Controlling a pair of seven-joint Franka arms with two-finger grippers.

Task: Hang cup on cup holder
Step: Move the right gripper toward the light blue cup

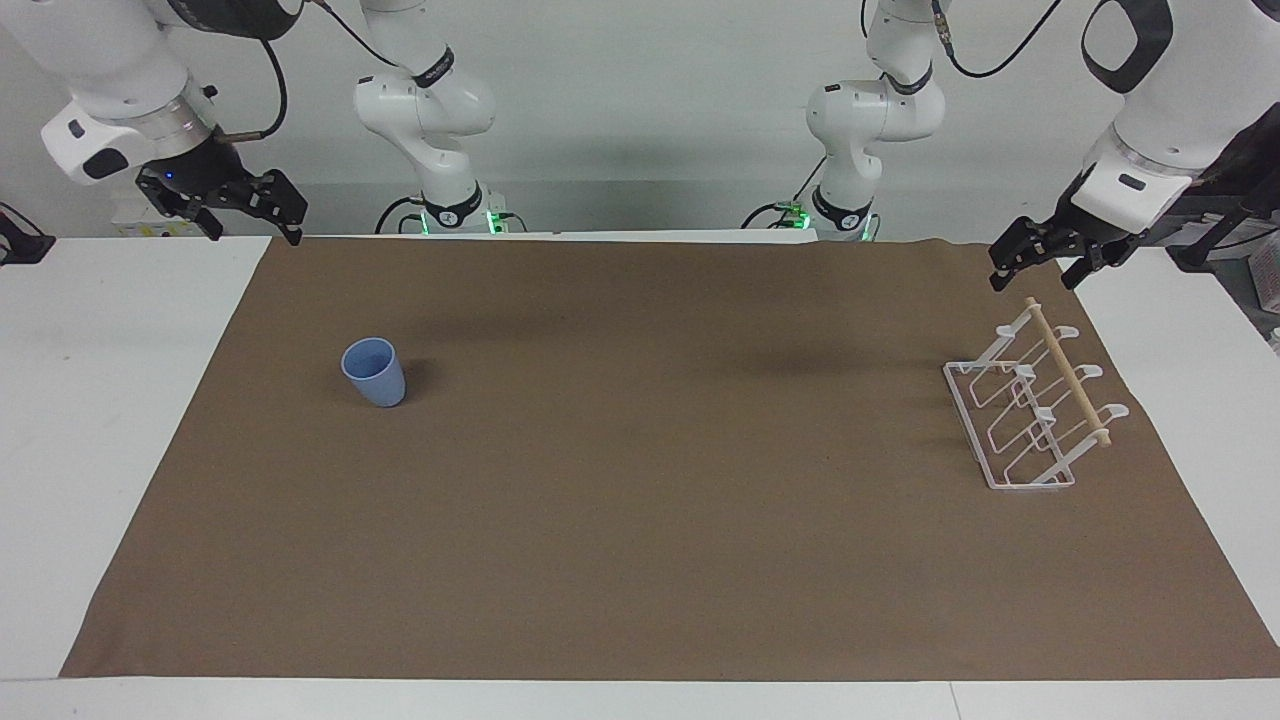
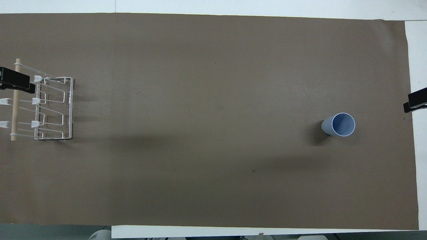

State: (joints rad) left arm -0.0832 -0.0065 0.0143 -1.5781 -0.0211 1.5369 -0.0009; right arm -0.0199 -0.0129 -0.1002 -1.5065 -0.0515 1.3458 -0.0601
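The light-blue cup stands upright, mouth up, on the brown mat toward the right arm's end of the table; it also shows in the overhead view. The white wire cup holder with its wooden dowel stands toward the left arm's end, with no cup on its prongs. My left gripper hangs open and empty in the air over the mat's edge beside the holder's dowel end. My right gripper hangs open and empty over the mat's short edge, well apart from the cup.
A brown mat covers most of the white table. Bare white table strips lie at both ends. Nothing stands on the mat between the cup and the holder.
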